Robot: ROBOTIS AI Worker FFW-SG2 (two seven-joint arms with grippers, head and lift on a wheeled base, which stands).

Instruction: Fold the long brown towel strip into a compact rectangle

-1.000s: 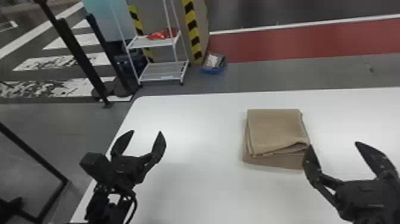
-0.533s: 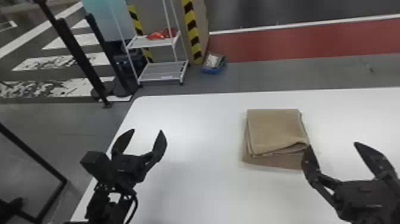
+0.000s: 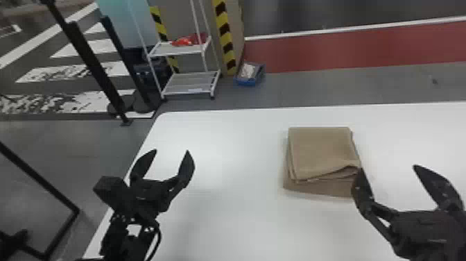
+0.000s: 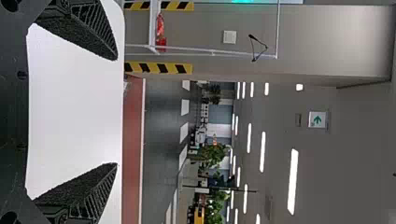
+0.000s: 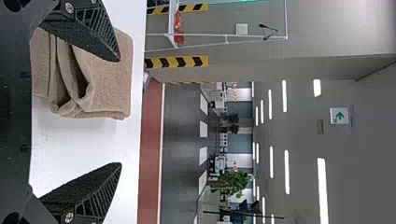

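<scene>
The towel (image 3: 322,149) lies folded on the tabletop (image 3: 235,145), right of centre in the head view; a sideways sweep of the right gripper (image 3: 386,168), jaws parted by its lower right corner, could snag the loose top layer; the left gripper (image 3: 172,150), lower left, jaws empty and spread, has risen slightly; the towel hasn't moved.

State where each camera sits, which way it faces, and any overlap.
Head view: on the head, facing forward and down at table and folded towel; left end effector and right end effector show, open.
Left wrist view: left wrist, facing out past its fingers across the table.
Right wrist view: right wrist, likewise, over the towel; its fingers show.
Head and right views share the towel.
</scene>
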